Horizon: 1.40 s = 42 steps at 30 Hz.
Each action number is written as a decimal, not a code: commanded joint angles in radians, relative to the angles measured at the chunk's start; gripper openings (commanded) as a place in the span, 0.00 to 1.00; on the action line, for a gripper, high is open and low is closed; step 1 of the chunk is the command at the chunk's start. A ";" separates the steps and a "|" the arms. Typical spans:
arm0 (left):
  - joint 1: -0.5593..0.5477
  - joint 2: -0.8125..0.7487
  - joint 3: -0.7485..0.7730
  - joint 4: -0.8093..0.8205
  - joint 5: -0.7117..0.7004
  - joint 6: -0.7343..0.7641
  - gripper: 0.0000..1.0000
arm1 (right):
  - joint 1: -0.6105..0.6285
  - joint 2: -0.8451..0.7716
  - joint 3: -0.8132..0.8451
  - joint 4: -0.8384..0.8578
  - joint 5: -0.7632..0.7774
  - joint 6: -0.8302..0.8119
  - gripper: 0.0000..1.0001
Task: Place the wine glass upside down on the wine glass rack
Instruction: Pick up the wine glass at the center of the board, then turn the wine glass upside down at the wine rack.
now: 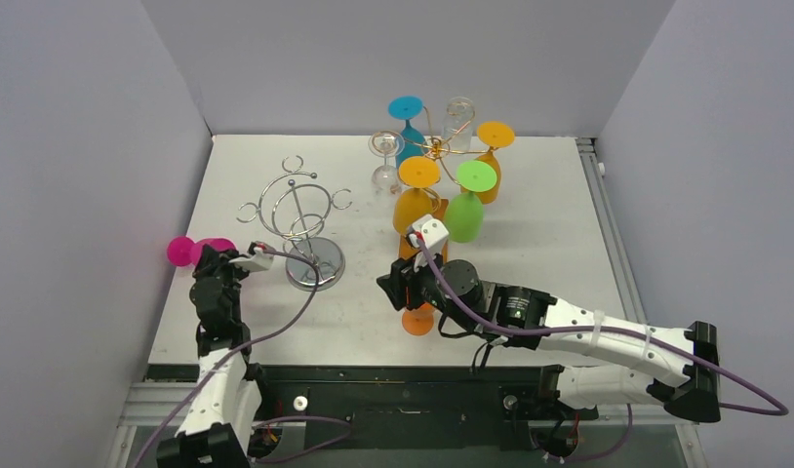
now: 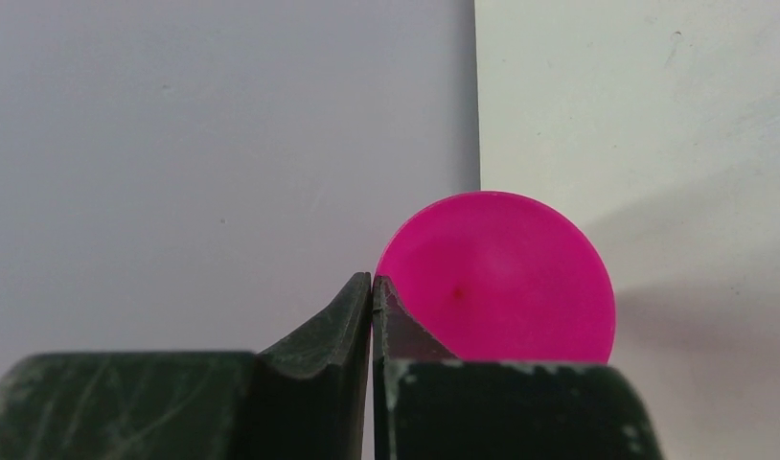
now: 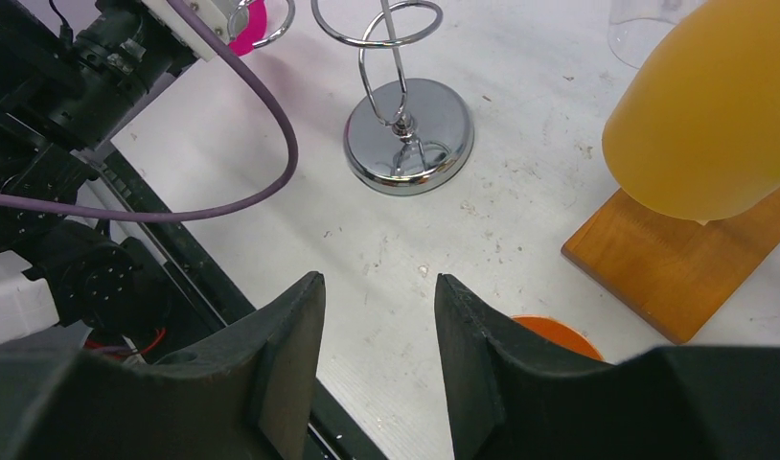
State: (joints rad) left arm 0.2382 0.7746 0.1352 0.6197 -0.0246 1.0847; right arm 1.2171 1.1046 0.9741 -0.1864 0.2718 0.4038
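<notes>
Left wrist view shows us the pink wine glass (image 2: 496, 278) mouth-on, just beyond and right of our left gripper (image 2: 372, 281), jaws pinching the glass's rim, at the table (image 2: 654, 144)'s left edge.

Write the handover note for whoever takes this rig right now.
Left gripper: shut, the pink glass's rim between its jaws; the glass is held at its tips, by the left edge of the table.
Right gripper: open, empty, over the table beside the wooden rack base.
Chrome rack: bare. Back rack: carries several glasses upside down.
Done: nothing hung on the chrome rack yet.
To do: keep hold of the pink glass, hang it upside down; an orange glass foot also shows under the right arm.
</notes>
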 commanded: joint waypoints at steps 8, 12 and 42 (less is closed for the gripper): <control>0.000 -0.272 0.168 -0.573 0.064 -0.080 0.00 | 0.012 -0.053 0.089 -0.037 -0.019 -0.034 0.42; 0.000 -0.286 0.262 -0.729 0.073 -0.135 0.00 | 0.011 -0.030 0.130 -0.071 -0.052 -0.045 0.42; -0.007 -0.331 1.323 -1.243 0.553 -0.535 0.00 | -0.085 0.163 0.516 -0.155 -0.382 -0.019 0.51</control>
State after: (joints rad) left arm 0.2371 0.4438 1.3403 -0.6361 0.3916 0.6361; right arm 1.1706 1.2037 1.3762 -0.3611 0.0174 0.3511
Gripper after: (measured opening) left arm 0.003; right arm 0.492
